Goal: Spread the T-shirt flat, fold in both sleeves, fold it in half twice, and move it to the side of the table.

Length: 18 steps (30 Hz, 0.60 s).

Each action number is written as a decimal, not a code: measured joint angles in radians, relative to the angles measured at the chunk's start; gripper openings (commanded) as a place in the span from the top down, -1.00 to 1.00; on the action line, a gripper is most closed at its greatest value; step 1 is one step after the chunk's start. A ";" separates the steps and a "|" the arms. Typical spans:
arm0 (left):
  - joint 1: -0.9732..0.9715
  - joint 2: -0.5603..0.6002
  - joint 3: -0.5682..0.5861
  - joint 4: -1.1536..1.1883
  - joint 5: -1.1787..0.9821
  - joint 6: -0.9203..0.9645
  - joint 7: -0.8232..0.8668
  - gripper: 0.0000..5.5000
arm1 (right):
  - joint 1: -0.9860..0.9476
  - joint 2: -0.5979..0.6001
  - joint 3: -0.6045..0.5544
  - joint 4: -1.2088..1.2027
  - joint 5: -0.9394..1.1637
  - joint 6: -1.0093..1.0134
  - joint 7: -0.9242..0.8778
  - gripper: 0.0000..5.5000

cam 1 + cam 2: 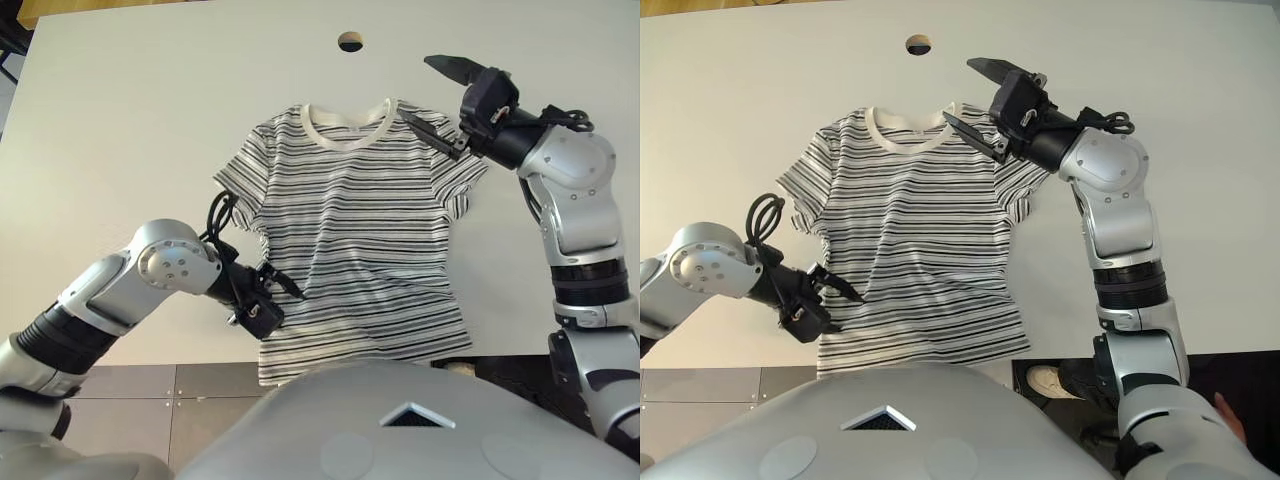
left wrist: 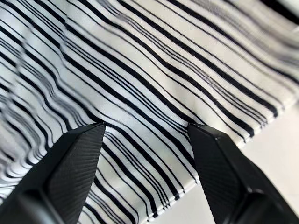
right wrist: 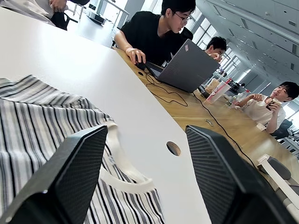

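While flat, T-shirt [image 1: 350, 240] lengthwise, collar [image 1: 347, 131] farthest.

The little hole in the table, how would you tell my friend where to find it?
Start with the big white table and find the striped T-shirt lying flat on it. Look just past its white collar, on the side far from the robot. There is the hole: small, round and dark, while the tabletop around it is plain white.
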 measured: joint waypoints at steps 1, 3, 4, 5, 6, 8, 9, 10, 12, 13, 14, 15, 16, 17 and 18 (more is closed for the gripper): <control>0.015 0.003 0.002 -0.014 -0.026 0.041 -0.014 -0.21 | 0.000 0.000 0.000 0.000 0.000 0.000 0.000 -0.13; 0.053 0.004 0.000 -0.038 -0.060 0.102 -0.024 -0.21 | 0.000 0.000 -0.001 -0.002 0.000 0.001 0.000 -0.13; 0.068 0.004 0.000 -0.048 -0.073 0.122 -0.024 -0.21 | 0.000 0.000 -0.001 -0.003 0.000 0.001 0.000 -0.13; 0.073 0.004 0.001 -0.051 -0.073 0.123 -0.024 -0.21 | 0.000 0.000 -0.001 -0.004 0.000 0.001 0.000 -0.13; 0.073 0.004 0.001 -0.051 -0.072 0.122 -0.024 -0.21 | 0.000 0.000 -0.001 -0.004 0.000 0.001 0.000 -0.13; 0.073 0.003 0.002 -0.039 -0.071 0.110 -0.024 -0.21 | 0.000 0.000 -0.001 -0.007 0.000 0.002 0.000 -0.13; 0.071 0.002 0.003 -0.028 -0.070 0.098 -0.024 -0.21 | 0.000 0.000 -0.001 -0.008 0.000 0.002 0.000 -0.13; 0.064 -0.002 0.004 -0.007 -0.071 0.074 -0.025 -0.21 | 0.000 0.000 -0.001 -0.008 0.000 0.002 0.000 -0.13; 0.039 -0.015 0.022 0.032 -0.072 0.055 -0.027 -0.21 | 0.000 -0.001 0.001 0.003 -0.003 0.000 0.003 -0.13; 0.020 -0.027 0.039 0.058 -0.074 0.052 -0.025 -0.21 | -0.002 -0.002 0.004 0.018 -0.013 -0.002 0.006 -0.13; 0.000 -0.042 0.060 0.085 -0.077 0.047 -0.017 -0.21 | -0.008 -0.008 0.012 0.041 -0.025 -0.005 0.014 -0.13; -0.024 -0.058 0.089 0.115 -0.085 0.050 -0.003 -0.21 | -0.019 -0.020 0.027 0.067 -0.040 -0.008 0.028 -0.13; -0.041 -0.066 0.110 0.129 -0.099 0.056 -0.002 -0.21 | -0.028 -0.024 0.036 0.084 -0.047 -0.011 0.040 -0.13; -0.081 -0.073 0.147 0.150 -0.138 0.072 -0.003 -0.21 | -0.057 -0.028 0.055 0.130 -0.067 -0.016 0.064 -0.13; -0.137 -0.072 0.201 0.173 -0.173 0.091 -0.006 -0.21 | -0.097 -0.033 0.076 0.177 -0.084 -0.022 0.092 -0.13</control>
